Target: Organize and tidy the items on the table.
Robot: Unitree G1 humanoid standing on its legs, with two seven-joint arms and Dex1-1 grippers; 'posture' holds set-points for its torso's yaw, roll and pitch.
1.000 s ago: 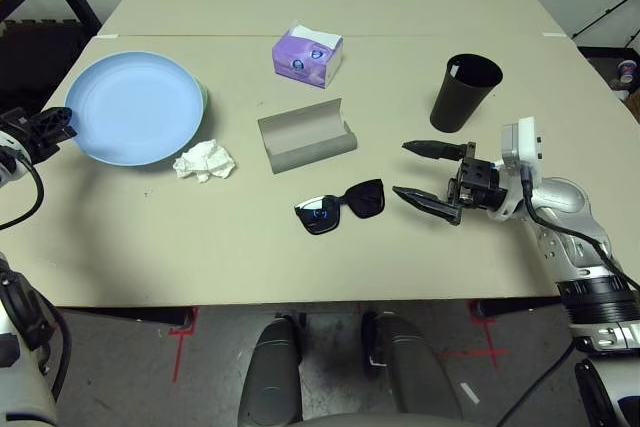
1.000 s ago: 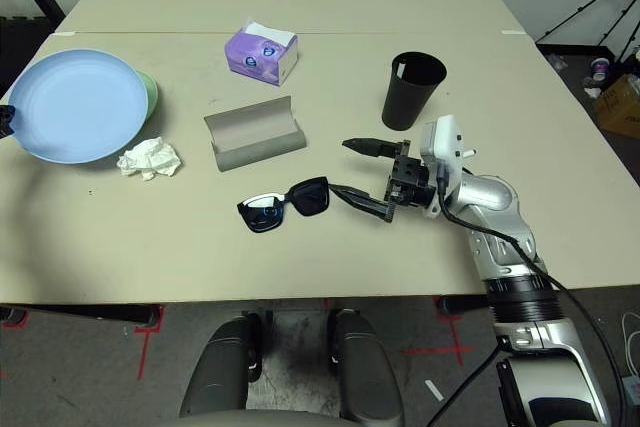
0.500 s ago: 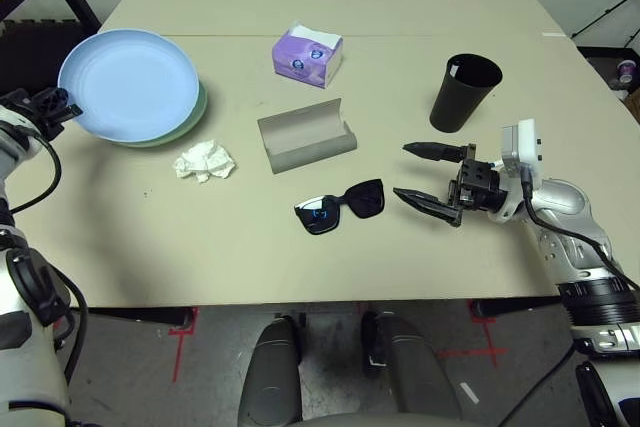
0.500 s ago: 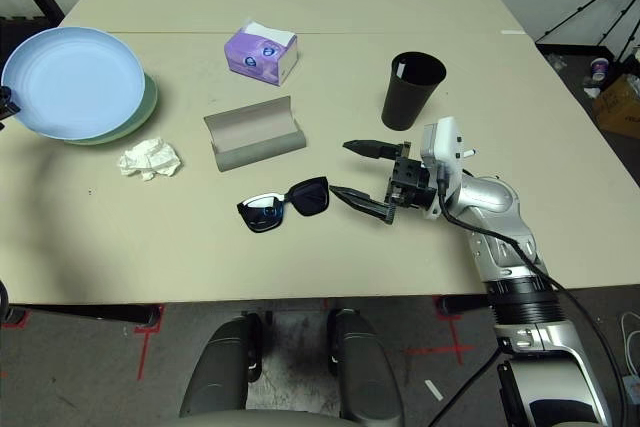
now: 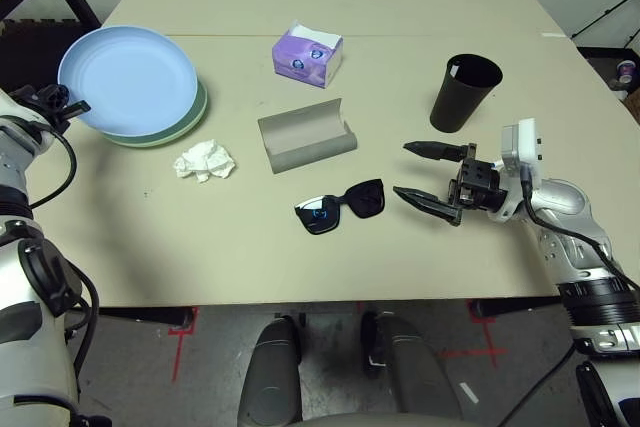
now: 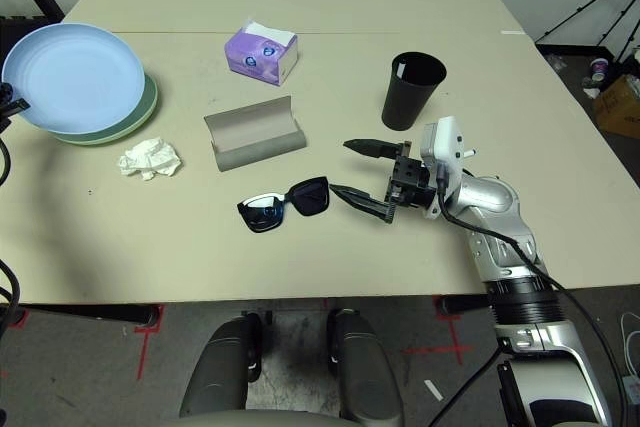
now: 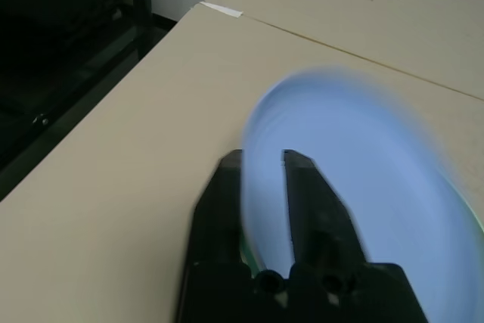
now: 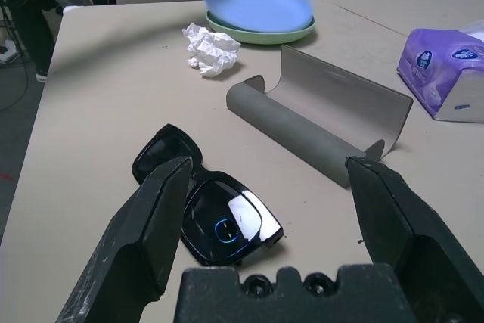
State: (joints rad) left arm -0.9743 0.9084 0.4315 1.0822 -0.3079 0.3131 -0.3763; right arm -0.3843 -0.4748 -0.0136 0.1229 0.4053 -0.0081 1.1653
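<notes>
Nearest, black sunglasses lie on the tabletop just beside the right pincer, its fingers spread wide and empty. Behind them the grey glasses case lies open, empty. Farther, the black cup stands upright. Far left, the blue plate is in the air just above the green plate; the left pincer straddles its rim, fingers slightly apart.

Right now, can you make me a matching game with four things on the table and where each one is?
Things:
1. blue plate
2. crumpled tissue
3. sunglasses
4. black cup

Places:
A. lying just in front of the open grey glasses case
B. standing upright beyond the right gripper
C. in the air just above the green plate
D. lying beside the plates, nearer the robot

Pairs: 1-C, 2-D, 3-A, 4-B
</notes>
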